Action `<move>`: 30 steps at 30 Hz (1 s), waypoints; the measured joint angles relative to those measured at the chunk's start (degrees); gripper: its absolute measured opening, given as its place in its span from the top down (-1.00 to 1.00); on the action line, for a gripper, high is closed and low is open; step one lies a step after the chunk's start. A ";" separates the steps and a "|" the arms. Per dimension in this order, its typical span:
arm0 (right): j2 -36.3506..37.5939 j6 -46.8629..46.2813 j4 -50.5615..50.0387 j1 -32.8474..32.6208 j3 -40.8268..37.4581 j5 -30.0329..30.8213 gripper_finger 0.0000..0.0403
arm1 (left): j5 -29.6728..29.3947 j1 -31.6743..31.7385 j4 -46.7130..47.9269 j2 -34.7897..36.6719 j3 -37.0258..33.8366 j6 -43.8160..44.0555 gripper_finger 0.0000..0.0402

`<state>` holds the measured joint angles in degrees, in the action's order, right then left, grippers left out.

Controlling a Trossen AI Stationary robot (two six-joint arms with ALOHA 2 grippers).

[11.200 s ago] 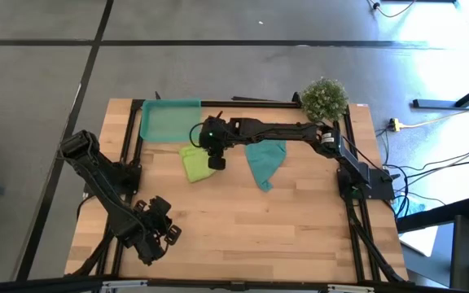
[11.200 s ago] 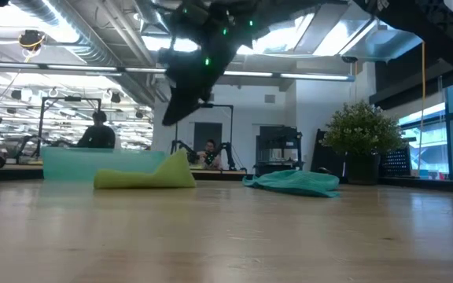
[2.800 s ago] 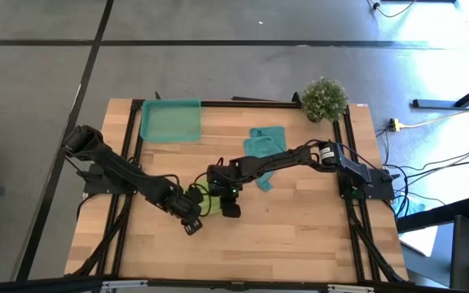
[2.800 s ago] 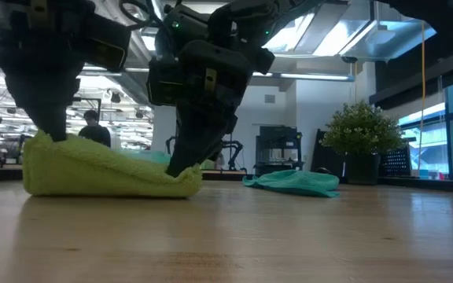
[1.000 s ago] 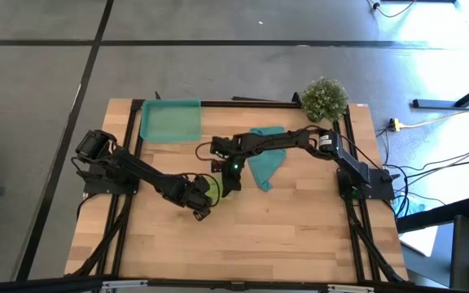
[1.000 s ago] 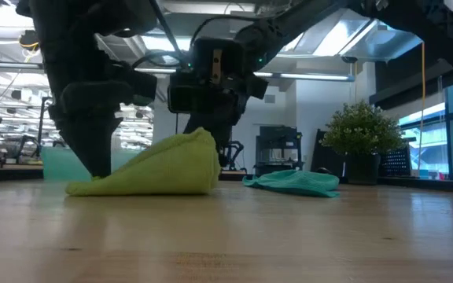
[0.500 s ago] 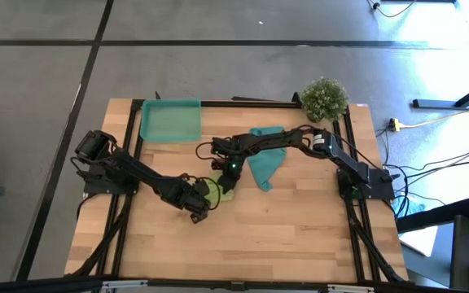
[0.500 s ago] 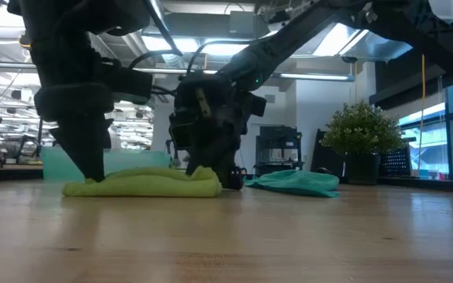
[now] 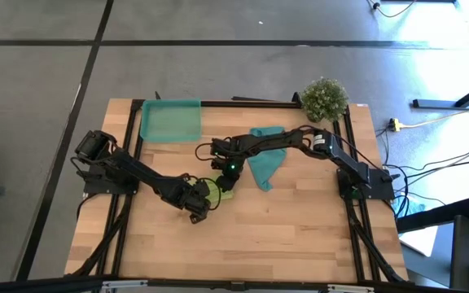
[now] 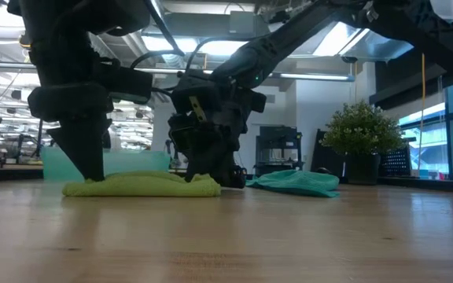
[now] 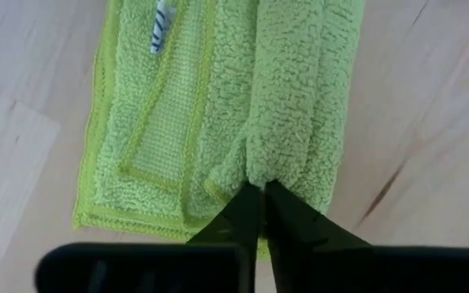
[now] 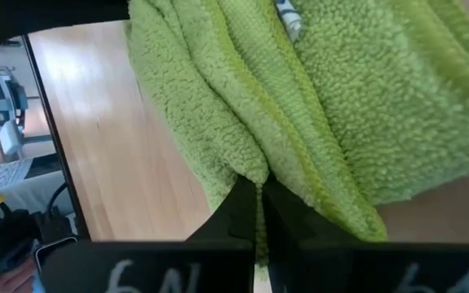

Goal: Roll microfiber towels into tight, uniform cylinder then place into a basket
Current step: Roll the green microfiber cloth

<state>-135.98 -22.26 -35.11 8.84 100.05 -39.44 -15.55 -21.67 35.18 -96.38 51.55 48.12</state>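
The lime-green towel (image 9: 213,192) lies folded and flat on the wood table, a low strip in the low view (image 10: 144,185). My left gripper (image 9: 197,205) stands at its near-left end and my right gripper (image 9: 225,177) at its far-right end, both shut on it. The teal towel (image 9: 264,159) lies crumpled to the right of them, touched by nothing. The basket (image 9: 171,120), a translucent teal tray, sits at the far left of the table. My left gripper pinches a thick folded edge (image 11: 260,172) at the towel's near-left end between its two fingertips, several layers together. The fingers (image 10: 93,174) point down from above. The towel lies flat on the table below them. My right gripper pinches a fold (image 12: 249,169) at the towel's far-right end between its two fingertips. The fingers (image 10: 198,174) come down from above, slanting a good deal. That end of the towel rests on the table.
A potted plant (image 9: 324,98) stands at the far right corner. Black frame rails (image 9: 129,155) run along the table's left, right and far edges. Bare wood (image 9: 283,236) stretches toward the near edge.
My right gripper has come down, and the towel end it holds, raised in a peak a second ago, has sunk and now lies flat on the table. My left gripper has stayed low at the other end, still shut on the cloth.
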 joint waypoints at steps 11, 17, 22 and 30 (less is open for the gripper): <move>0.00 0.11 0.52 0.00 0.02 1.26 0.97 | 2.56 2.19 4.10 3.06 -0.15 -1.96 0.63; 0.00 0.17 0.52 0.00 0.00 1.33 0.97 | 1.76 3.03 5.05 11.37 -0.16 -3.27 0.65; -0.04 0.17 0.84 0.00 -0.02 1.33 0.97 | 1.56 1.72 0.10 13.66 -0.11 -10.23 0.65; -0.09 0.17 1.14 0.02 -0.07 1.28 0.97 | 4.00 1.42 -14.22 9.57 -4.57 -15.28 0.65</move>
<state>-136.07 -22.09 -33.98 8.86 99.98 -38.15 -11.55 -20.26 20.96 -86.80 46.98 32.84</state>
